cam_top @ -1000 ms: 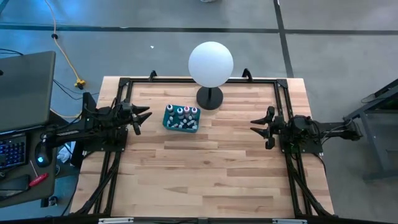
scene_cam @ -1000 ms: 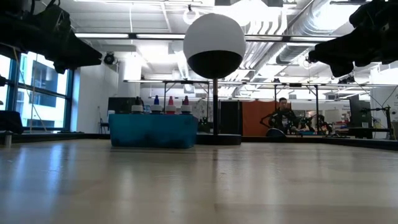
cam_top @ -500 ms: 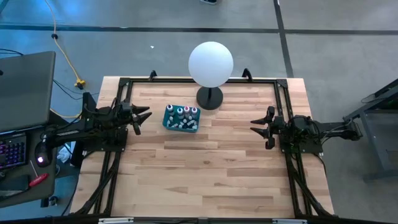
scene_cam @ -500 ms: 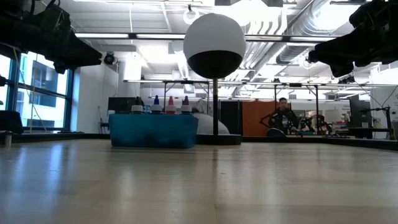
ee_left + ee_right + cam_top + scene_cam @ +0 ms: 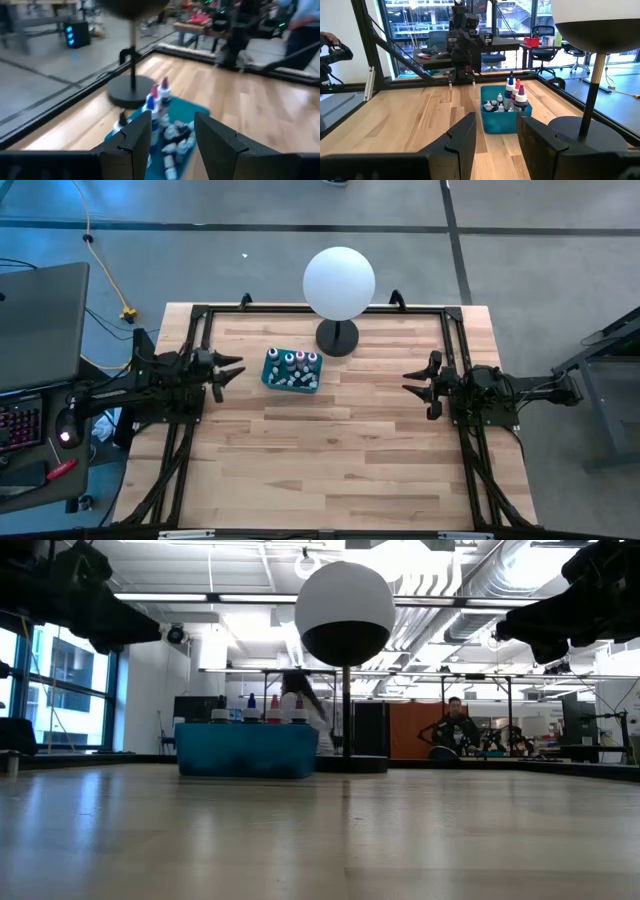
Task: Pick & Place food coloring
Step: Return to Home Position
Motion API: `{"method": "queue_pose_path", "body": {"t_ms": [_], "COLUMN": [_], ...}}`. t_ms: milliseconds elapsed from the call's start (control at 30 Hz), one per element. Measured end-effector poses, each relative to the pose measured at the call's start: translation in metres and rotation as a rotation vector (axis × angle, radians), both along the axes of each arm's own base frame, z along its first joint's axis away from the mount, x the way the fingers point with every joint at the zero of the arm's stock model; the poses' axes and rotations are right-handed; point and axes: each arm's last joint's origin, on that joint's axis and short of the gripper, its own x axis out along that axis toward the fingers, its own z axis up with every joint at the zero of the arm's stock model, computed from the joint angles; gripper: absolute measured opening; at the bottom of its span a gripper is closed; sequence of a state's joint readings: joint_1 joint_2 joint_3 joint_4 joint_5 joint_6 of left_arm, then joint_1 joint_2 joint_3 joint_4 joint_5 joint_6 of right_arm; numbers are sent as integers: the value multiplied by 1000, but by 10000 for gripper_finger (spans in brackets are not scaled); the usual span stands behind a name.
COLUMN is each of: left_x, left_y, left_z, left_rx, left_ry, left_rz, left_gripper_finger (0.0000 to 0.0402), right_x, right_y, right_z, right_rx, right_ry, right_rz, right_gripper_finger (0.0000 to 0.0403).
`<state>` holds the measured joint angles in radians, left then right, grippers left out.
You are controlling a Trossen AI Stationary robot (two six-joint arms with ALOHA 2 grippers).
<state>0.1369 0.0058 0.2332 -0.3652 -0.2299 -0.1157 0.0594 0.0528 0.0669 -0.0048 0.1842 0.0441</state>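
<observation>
Found the food coloring bottles all inside the teal tray, on the far-left part of the surface. Saw one row standing upright along the tray's far side, with dark, blue and red tops readable in the low view. Saw more bottles lower in the tray, probably lying on their sides; could not read the count. Placed the tray just left of the black base of the white globe lamp.

Logged the left hand at the left edge of the surface, raised above it, just left of the tray. Fingers spread, nothing between them.

Logged the right hand at the right edge, also raised, well apart from the tray. Fingers likewise spread and empty.

Noted in the low view a person in a white top in the room behind the tray, and a second person farther right. Noted a laptop off the surface to the left.
</observation>
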Motion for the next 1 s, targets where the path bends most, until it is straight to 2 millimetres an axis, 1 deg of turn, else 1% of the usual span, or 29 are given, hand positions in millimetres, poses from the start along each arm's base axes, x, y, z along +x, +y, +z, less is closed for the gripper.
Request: {"method": "queue_pose_path", "body": {"t_ms": [167, 267, 367, 467, 667, 900, 1000], "left_x": [1, 5, 10, 13, 15, 17, 17], "left_y": [-1, 0, -2, -4, -4, -4, -4], "left_z": [4, 0, -6, -15, -24, -30, -31], "left_rx": [32, 44, 65, 80, 77, 163, 169], "left_ry": [-36, -78, -103, -78, -50, -16, -17], "left_rz": [-44, -45, -124, -204, -206, -238, -239], "left_gripper_finger": [147, 147, 147, 147, 147, 147, 147], "right_x": [0, 0, 0, 0, 0, 0, 0], "right_y": [0, 0, 0, 0, 0, 0, 0], "right_z": [0, 0, 0, 0, 0, 0, 0], "right_rx": [0, 0, 0, 0, 0, 0, 0], "right_ry": [-1, -1, -1, -2, -2, -2, -2], "right_rz": [0, 0, 0, 0, 0, 0, 0], "right_gripper_finger": [133, 133, 133, 133, 133, 133, 133]}}
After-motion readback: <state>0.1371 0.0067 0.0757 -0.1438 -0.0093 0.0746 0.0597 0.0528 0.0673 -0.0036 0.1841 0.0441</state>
